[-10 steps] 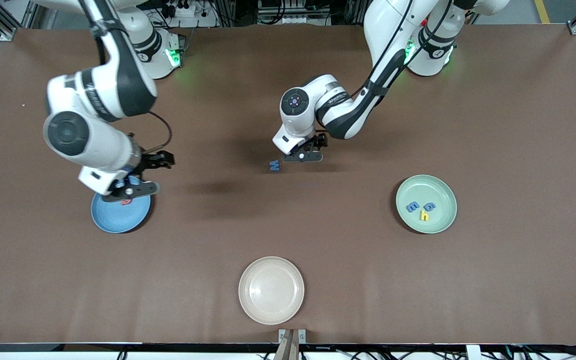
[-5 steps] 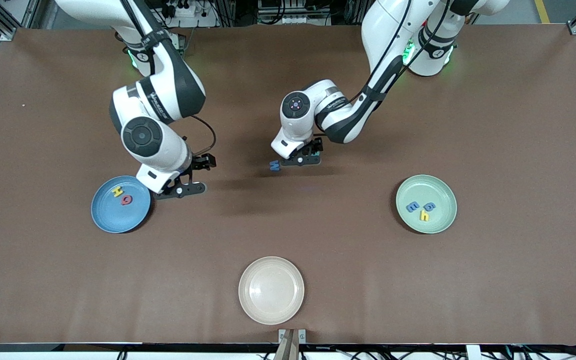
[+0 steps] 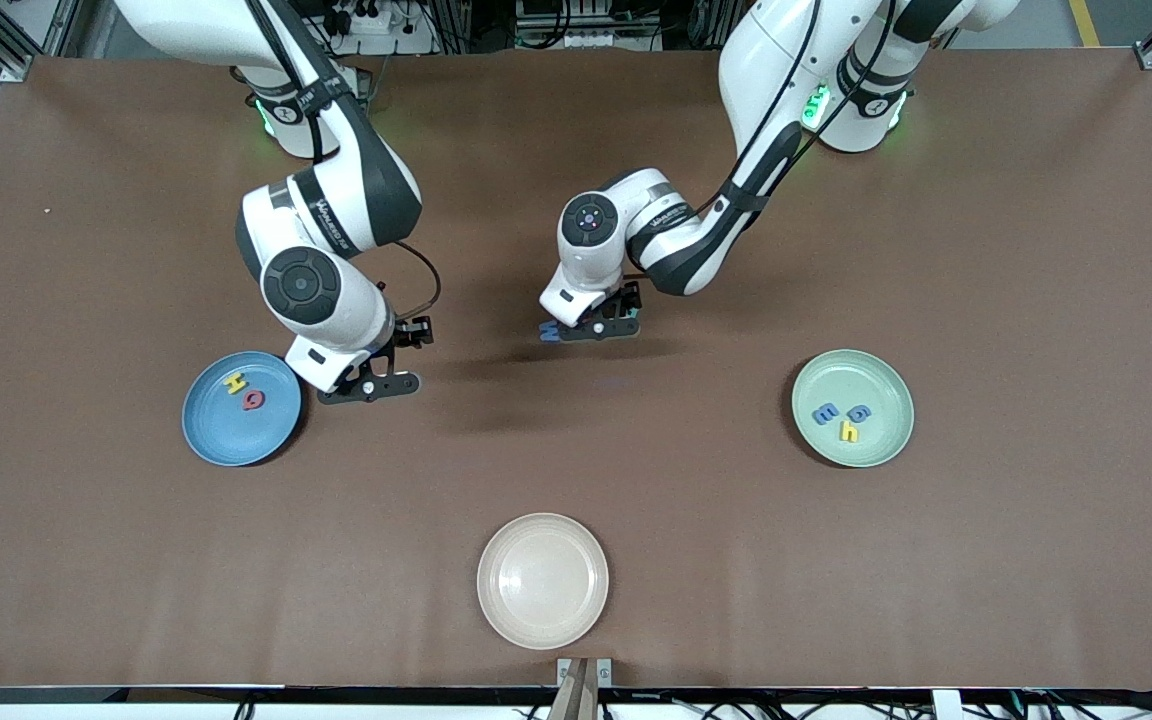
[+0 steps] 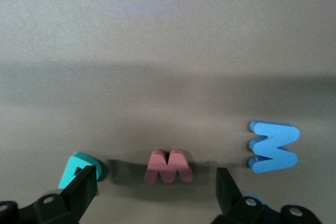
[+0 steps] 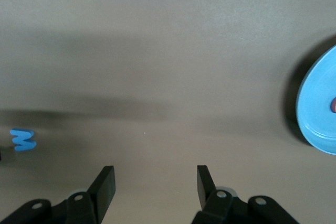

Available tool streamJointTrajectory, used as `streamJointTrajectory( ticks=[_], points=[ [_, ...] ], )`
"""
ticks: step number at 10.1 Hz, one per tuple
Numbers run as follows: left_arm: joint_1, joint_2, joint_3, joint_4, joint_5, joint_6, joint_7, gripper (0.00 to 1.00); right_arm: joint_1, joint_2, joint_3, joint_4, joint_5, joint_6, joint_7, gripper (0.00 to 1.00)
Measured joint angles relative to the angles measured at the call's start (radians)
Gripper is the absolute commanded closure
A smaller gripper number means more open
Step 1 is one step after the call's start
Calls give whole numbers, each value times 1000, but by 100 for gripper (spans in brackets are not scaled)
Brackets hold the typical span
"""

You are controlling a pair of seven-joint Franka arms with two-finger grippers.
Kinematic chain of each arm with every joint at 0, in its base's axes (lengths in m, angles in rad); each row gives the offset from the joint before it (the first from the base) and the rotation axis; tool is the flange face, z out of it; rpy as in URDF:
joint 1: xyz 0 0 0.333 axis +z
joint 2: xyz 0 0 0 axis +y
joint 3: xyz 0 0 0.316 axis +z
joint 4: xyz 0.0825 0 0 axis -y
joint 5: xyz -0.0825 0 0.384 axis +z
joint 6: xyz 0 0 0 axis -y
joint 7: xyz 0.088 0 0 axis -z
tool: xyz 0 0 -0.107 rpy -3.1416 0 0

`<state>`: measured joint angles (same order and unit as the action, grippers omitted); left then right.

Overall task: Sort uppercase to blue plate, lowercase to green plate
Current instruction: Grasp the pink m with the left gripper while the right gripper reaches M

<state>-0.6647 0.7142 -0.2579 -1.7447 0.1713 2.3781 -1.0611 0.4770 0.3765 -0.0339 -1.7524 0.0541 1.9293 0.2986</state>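
My left gripper (image 4: pixel 155 187) is low over the red w (image 4: pixel 168 167), fingers spread astride it. Risk: teal R (image 4: pixel 73 169) touches one finger at 9 o'clock, blue W (image 4: pixel 273 146) near at 3; closing could nudge them. Right gripper (image 3: pixel 368 385) spread, empty, beside blue plate (image 3: pixel 211 440).

Yellow H (image 3: pixel 233 384) and red Q (image 3: pixel 253 401) on blue plate (image 3: pixel 214 435), three letters on green plate (image 3: pixel 886 440)

Foam letters: H (image 3: pixel 233 383), Q (image 3: pixel 253 401) on the blue plate (image 3: pixel 216 440); h (image 3: pixel 848 431) on the green plate (image 3: pixel 886 385).
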Motion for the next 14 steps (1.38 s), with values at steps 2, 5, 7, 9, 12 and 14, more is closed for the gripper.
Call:
streamJointTrajectory(
  ticks=[2,5,7,9,12,14],
  points=[
    [-3,9,0,1,2,16,-10,0,20,9,0,0,21,22,16,43],
    [-8,16,0,4,45,23,-46,0,37,11,1,0,25,30,26,39],
    [-8,17,1,6,47,23,-47,0,57,16,1,1,28,53,50,33],
    [-8,17,1,7,48,23,-47,0,81,28,1,1,44,82,79,33],
    [-8,18,2,8,48,23,-47,100,88,43,-3,1,48,98,91,33],
    [-9,17,1,16,48,27,-47,100,84,46,-7,3,51,100,91,33]
  ],
)
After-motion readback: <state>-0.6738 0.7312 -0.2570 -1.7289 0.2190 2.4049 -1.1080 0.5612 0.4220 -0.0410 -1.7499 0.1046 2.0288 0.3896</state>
